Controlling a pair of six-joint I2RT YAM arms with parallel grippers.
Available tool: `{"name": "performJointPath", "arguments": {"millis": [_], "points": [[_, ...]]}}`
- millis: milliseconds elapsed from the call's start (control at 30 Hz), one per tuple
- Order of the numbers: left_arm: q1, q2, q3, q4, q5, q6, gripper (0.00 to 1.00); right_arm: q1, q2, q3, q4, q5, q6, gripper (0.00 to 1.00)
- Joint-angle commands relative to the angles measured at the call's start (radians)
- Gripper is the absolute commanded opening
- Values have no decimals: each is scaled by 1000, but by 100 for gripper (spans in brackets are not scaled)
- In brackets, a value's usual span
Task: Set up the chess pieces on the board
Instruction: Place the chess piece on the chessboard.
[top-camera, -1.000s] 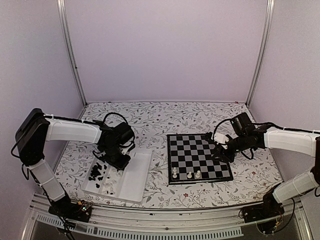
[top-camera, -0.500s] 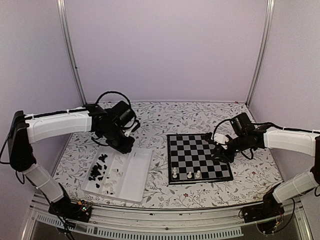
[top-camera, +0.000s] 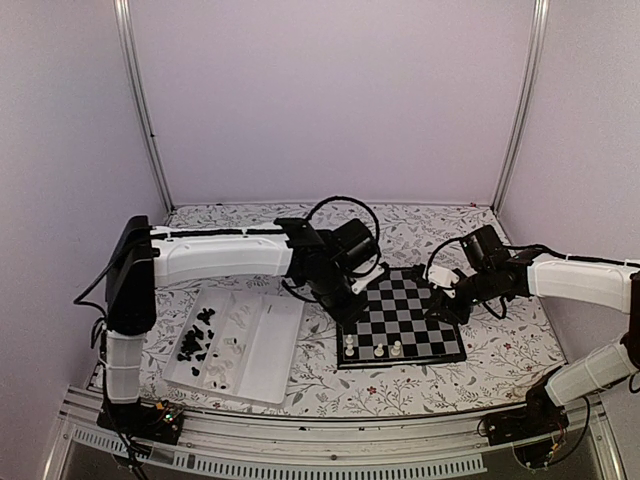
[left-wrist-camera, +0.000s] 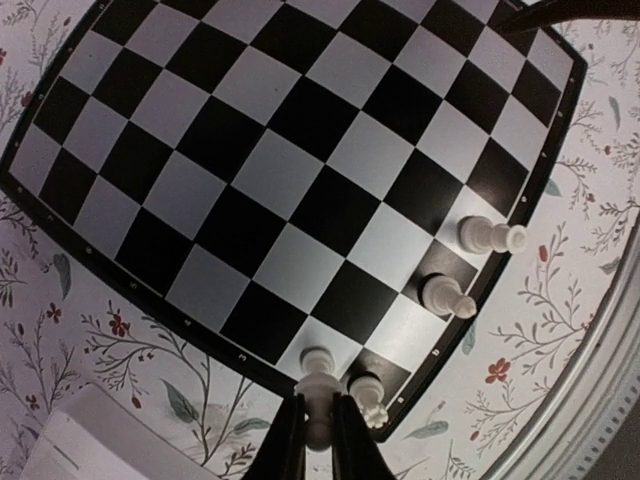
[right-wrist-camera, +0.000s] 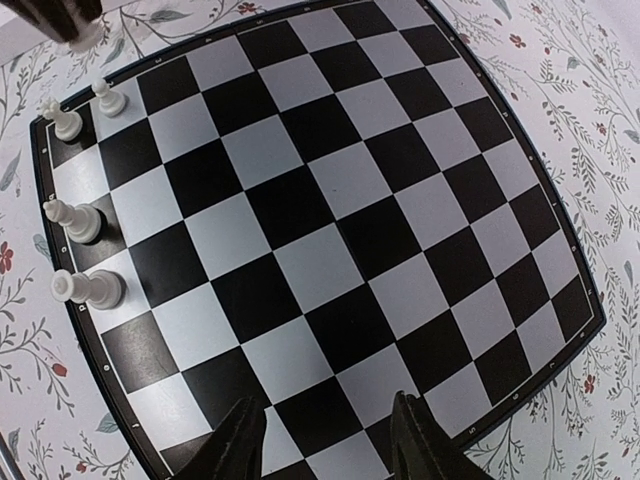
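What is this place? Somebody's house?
Probably a robot lab booth, not a house: a left arm and right arm bolted to a table, bare walls, metal posts, and a board beside a tray of chess pieces.

Soft even light, warped wrist views

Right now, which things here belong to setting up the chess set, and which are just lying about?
Job: board; white pieces standing on it; white piece held in the left jaws; loose pieces in the tray; the tray itself.
Lying about: flowered table cover; metal frame posts.
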Motion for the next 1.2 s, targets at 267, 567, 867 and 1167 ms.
{"name": "performJointPath", "arguments": {"millis": [267,567,867,1167], "points": [[-38,177,186,-50,85,67,12,-16,-9,-5,40,105,17,45],[-47,215,210,-74,62,75,12,-23,-7,-6,51,134,25,45],[-47,221,192,-84,69,71,12,-22,-3,-7,51,128,25,45],[-47,245,198,-86,88,73,15,-24,3,-7,50,128,25,45]]}}
